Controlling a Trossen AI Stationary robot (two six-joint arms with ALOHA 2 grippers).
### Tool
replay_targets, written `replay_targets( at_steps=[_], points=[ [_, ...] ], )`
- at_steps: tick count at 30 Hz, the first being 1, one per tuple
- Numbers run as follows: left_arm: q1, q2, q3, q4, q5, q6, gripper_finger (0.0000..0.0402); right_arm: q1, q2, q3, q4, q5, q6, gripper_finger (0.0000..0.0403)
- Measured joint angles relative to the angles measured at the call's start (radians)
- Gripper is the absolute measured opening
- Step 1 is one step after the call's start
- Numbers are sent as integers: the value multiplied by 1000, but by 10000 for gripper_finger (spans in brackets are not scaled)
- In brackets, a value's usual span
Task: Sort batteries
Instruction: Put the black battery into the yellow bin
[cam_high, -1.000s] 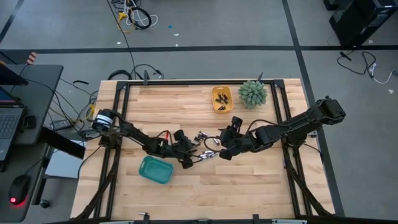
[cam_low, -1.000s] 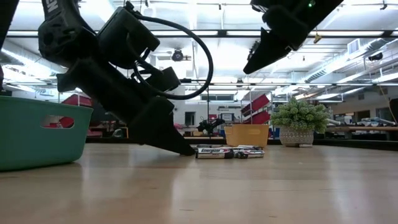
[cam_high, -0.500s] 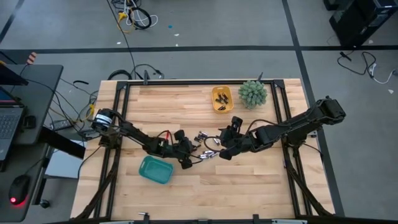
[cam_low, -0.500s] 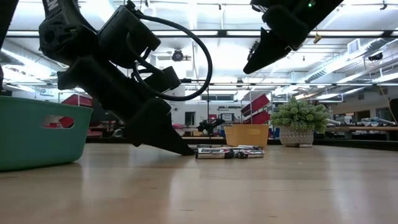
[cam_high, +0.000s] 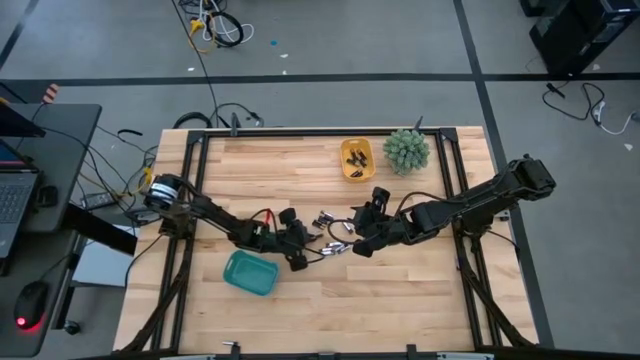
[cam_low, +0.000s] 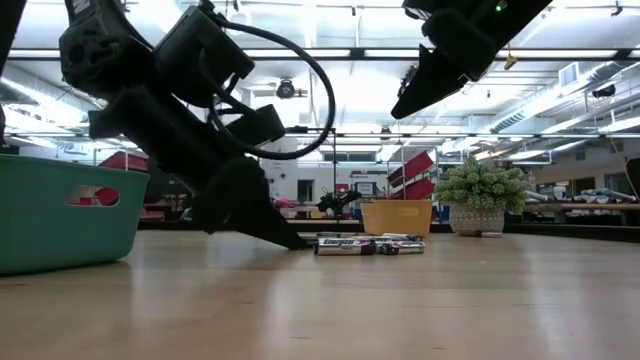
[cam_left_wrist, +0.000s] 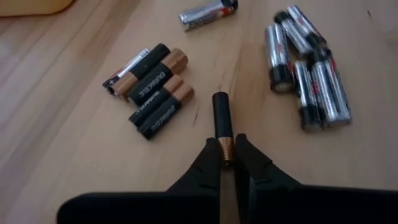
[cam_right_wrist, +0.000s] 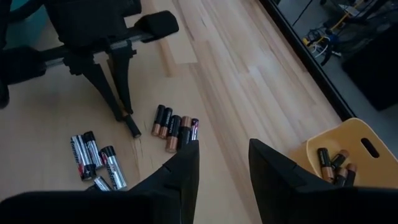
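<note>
Left gripper (cam_left_wrist: 227, 163): two matte black tapered fingers, shut at the copper-coloured end of one black cell (cam_left_wrist: 222, 122), a smooth slim cylinder lying flat on the table (cam_high: 400, 290); tips down at the board near the table's middle, just beside the teal bin (cam_high: 250, 272). Black-and-copper cells (cam_left_wrist: 155, 90): four glossy cylinders side by side in a slanted row on the wood, close to the single black cell but apart from it. Silver cells (cam_left_wrist: 308, 74): a loose cluster of shiny grey cylinders with black ends, some touching, on the other side of the single black cell; one more silver cell (cam_left_wrist: 208, 12) lies alone farther out. Right gripper (cam_right_wrist: 221, 165): black fingers part open with nothing between them, held above the board near the middle, over the black-and-copper row. Table: pale butcher-block planks with visible grain, in a black metal frame. Teal bin: rounded-corner plastic tub with a slot handle in its wall, seen large in the low view (cam_low: 60, 215). Yellow bin (cam_high: 357, 160): small rounded plastic tub toward the far edge, holding several dark cells with copper ends (cam_right_wrist: 336, 163). Plant (cam_high: 406, 150): spiky grey-green round tuft just beside the yellow bin.
</note>
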Motion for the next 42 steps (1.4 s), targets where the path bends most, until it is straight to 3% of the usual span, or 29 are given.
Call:
replay_targets(
  at_steps=[8,12,20,24,33,42],
  points=[
    [2,-81,-1,-35,10,59,7,-2,0,-16,78,-1,-35,125],
    [2,-117,-1,-43,10,81,6,-2,-1,-121,332,-65,-142,125],
    [2,-219,1,-23,8,167,6,-1,0,-372,1008,-223,-359,125],
    [2,-278,1,44,12,235,6,0,0,-444,1198,-252,-405,125],
    [2,-286,4,304,64,402,6,-2,0,-439,1214,-249,-416,125],
    [13,-284,3,307,63,425,6,-3,0,-434,1250,-245,-441,125]
  ],
)
